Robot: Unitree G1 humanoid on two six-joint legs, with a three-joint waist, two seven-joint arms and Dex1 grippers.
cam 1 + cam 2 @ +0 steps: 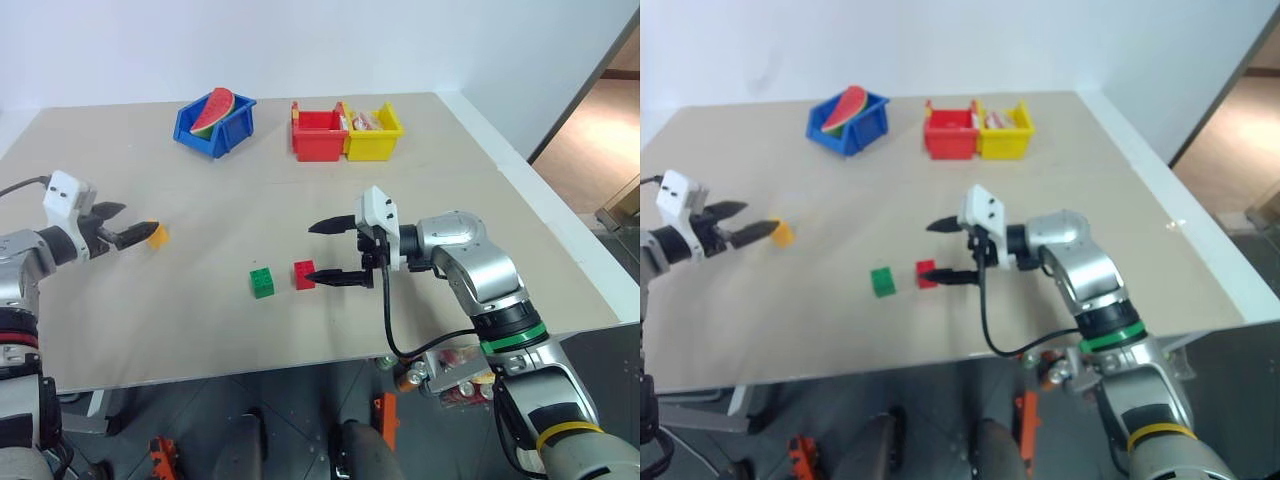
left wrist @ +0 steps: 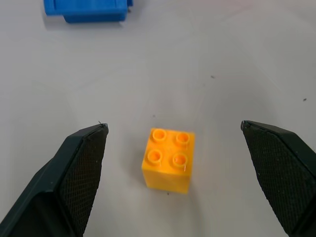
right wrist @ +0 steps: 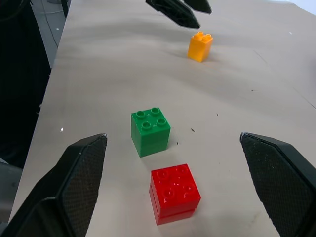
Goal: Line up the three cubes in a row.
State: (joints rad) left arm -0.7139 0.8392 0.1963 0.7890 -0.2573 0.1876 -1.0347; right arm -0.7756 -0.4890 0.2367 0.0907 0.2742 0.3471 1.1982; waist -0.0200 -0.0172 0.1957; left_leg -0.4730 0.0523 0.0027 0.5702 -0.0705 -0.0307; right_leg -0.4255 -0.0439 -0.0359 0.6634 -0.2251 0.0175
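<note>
Orange-yellow cube upright, studs up, apart from the green-red pair

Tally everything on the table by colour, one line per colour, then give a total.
Red: 2, red cube and red bin
Green: 1, green cube
Orange-yellow: 1, orange-yellow cube
Yellow: 1, yellow bin
Blue: 1, blue bin, holding a watermelon slice
Total: 6 cubes and bins, 7 with the slice
</note>
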